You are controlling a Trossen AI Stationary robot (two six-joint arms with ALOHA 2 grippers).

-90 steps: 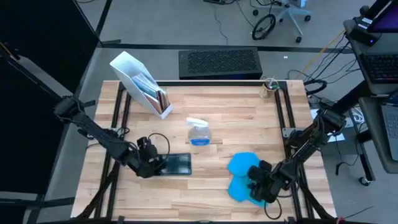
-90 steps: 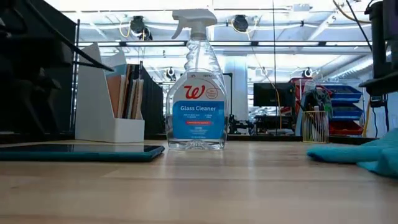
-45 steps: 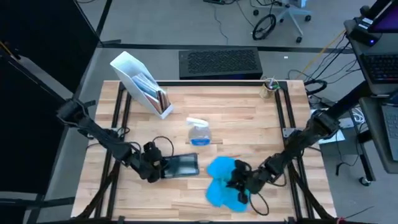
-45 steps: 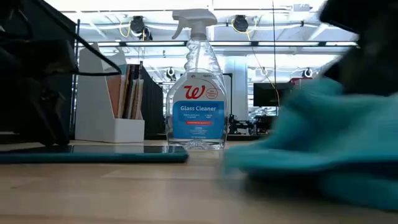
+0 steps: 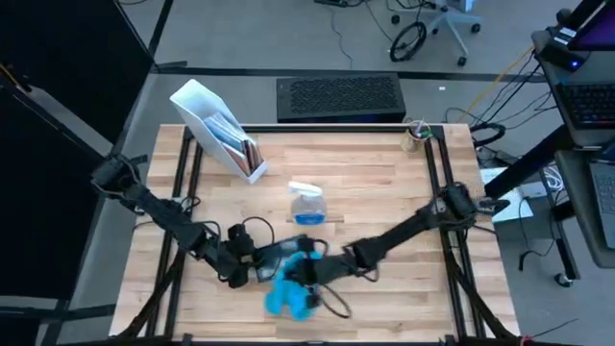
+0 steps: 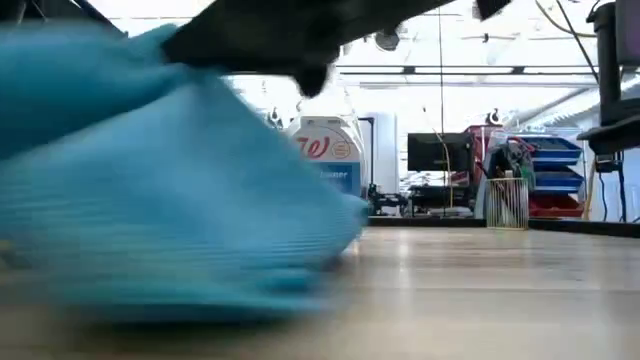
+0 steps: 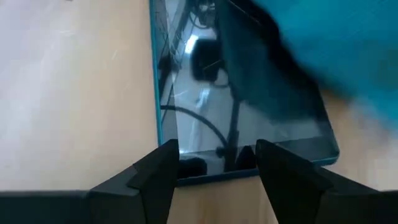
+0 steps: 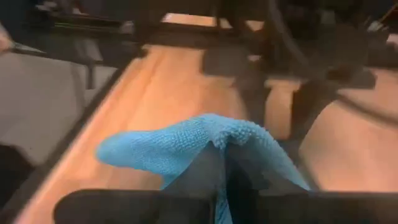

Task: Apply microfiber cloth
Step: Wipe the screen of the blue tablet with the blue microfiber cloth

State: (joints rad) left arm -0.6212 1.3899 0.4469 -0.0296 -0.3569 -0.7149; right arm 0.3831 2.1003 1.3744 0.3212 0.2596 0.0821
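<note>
So my right gripper (image 5: pixel 306 272) has hauled the cloth (image 5: pixel 288 293) a long way across the table: a second ago it was lying in the lower right of the overhead frame, and now it's lower centre, bunched up right at the edge of the tablet (image 5: pixel 277 252). My fingers are pinched tight on a fold of it; the wrist shot shows the blue fabric (image 8: pixel 205 146) squeezed between them. In the table-level shot the cloth (image 6: pixel 160 190) now fills most of the left side and hides half the spray bottle (image 6: pixel 330 160).

My left gripper (image 7: pixel 214 168) sits on the near edge of the tablet (image 7: pixel 249 112), fingers spread apart with that edge between them, and it has shuffled a bit toward centre too.

I'd say the carry is basically done and the wiping comes next.

Containers: the white file holder (image 5: pixel 213 125) in the upper left has some papers or folders standing in it, and the bottle (image 5: pixel 307 204) stands upright mid-table. How much liquid it holds I can't tell.
</note>
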